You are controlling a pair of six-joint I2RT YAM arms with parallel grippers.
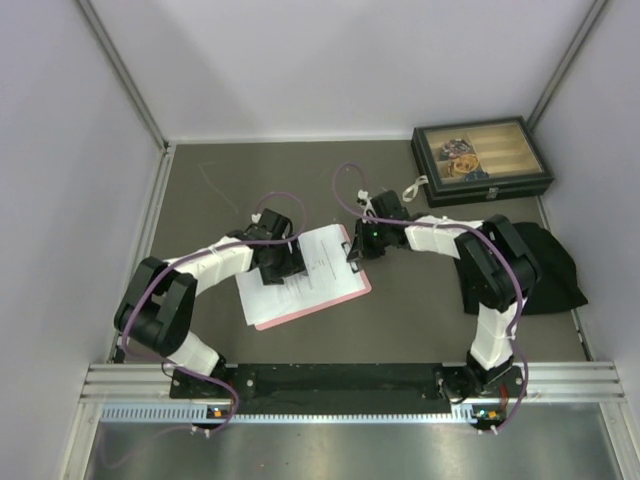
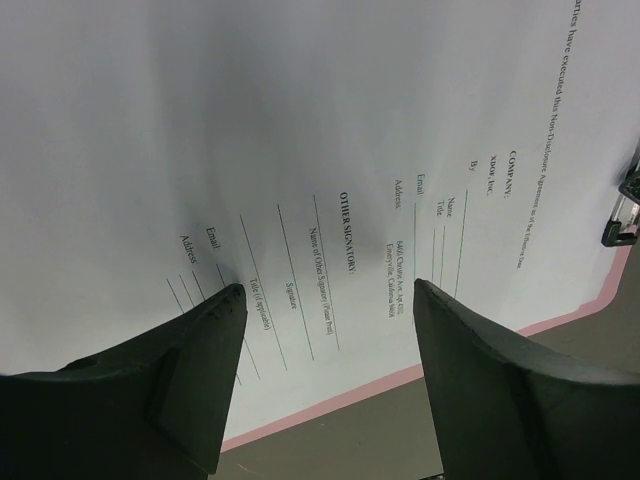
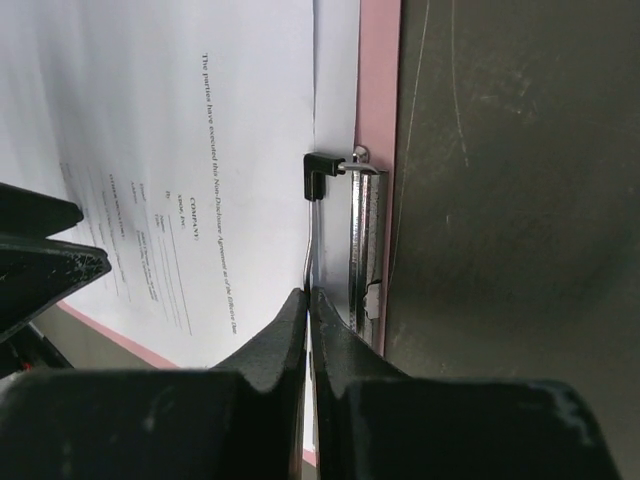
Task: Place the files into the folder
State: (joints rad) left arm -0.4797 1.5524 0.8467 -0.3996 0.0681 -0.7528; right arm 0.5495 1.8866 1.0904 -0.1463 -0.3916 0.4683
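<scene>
Where the pink clipboard (image 3: 378, 100) lies flat, a white paper (image 2: 250, 120) rests on it, its top edge by the metal clip (image 3: 366, 225). Readable print: "The parties have executed this Non-Disclosure Agreement as of the Effective Date", "COMPANY: XDOF, Inc.", "OTHER SIGNATORY:", then lines for Name, Title, Signature, Email, Address. The left pincer (image 2: 328, 288) is released, fingers spread over the signature lines. The right pincer (image 3: 308, 296) is clenched at the clip's thin wire handle; whether it pinches the wire is unclear.

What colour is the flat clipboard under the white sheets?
Pink; the flat clipboard shows best in the right wrist view.
</scene>
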